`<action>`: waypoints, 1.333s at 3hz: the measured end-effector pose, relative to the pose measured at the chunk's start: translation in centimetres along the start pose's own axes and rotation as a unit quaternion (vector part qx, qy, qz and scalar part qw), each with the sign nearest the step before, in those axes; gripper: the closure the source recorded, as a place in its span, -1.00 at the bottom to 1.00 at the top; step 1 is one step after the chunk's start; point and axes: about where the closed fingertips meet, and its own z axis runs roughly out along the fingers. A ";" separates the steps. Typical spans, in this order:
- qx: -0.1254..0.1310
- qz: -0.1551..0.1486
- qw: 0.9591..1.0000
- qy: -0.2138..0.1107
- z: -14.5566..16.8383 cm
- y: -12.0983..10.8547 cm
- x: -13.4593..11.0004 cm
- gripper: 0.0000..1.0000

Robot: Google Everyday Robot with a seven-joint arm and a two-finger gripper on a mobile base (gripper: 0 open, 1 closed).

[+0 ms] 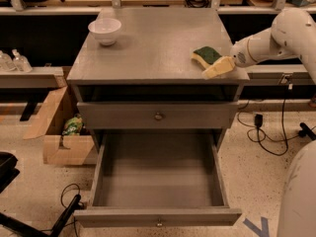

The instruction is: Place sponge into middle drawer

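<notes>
The sponge [206,56], dark green on pale yellow foam, lies on the grey cabinet top [153,48] near its right front corner. My gripper [217,68] comes in from the right on the white arm [276,36] and rests at the sponge's right front side, touching or nearly touching it. The middle drawer [157,181] is pulled fully out below, its grey tray bare, with its knob [159,224] on the front panel.
A white bowl [104,30] stands at the back left of the cabinet top. The upper knobbed drawer [158,115] is closed. A cardboard box [61,132] sits on the floor to the left. Cables lie on the floor at right. A white robot part [298,196] is at lower right.
</notes>
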 end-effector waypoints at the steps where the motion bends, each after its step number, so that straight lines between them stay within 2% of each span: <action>1: -0.002 0.000 1.000 0.001 0.3 0.2 0.0 -0.55; 3: -0.001 0.005 1.000 0.006 0.0 0.2 -0.8 0.38; 4: -0.008 -0.004 1.000 0.010 -1.2 0.6 -1.1 0.88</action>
